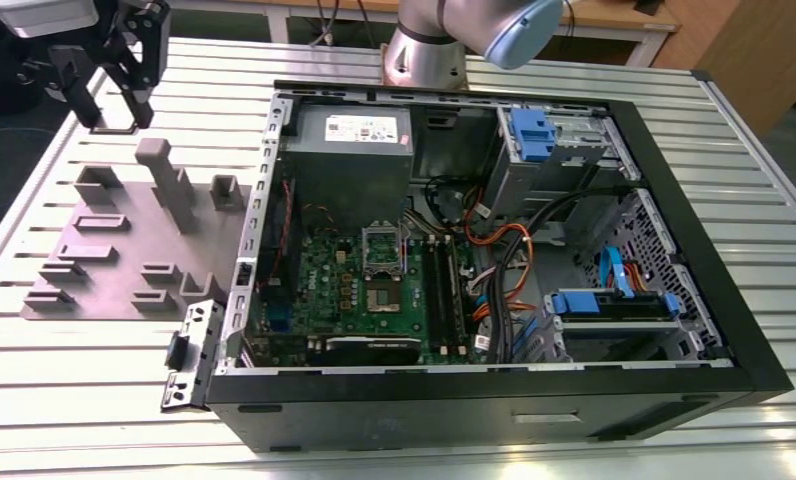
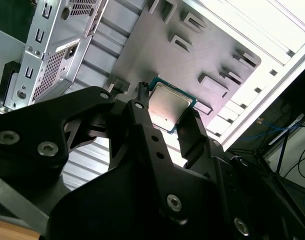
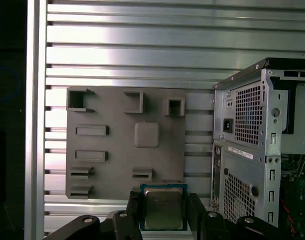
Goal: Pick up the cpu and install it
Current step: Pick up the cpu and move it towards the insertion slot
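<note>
The gripper (image 3: pixel 163 214) is clenched on the cpu (image 3: pixel 163 205), its two black fingers (image 3: pixel 134 206) narrowed onto opposite edges of the chip, holding it raised over the table (image 3: pixel 142 45) near the grey tray (image 3: pixel 117 165), outside the open case (image 3: pixel 247 150).

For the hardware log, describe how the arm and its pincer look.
The arm is a silver-grey tube with a pale blue rounded joint cap. The pincer is matt black, built of flat, angular linkage bars that end in two fingers and are pinned with silver bolt heads. In the exterior view a light grey housing tops it.
</note>
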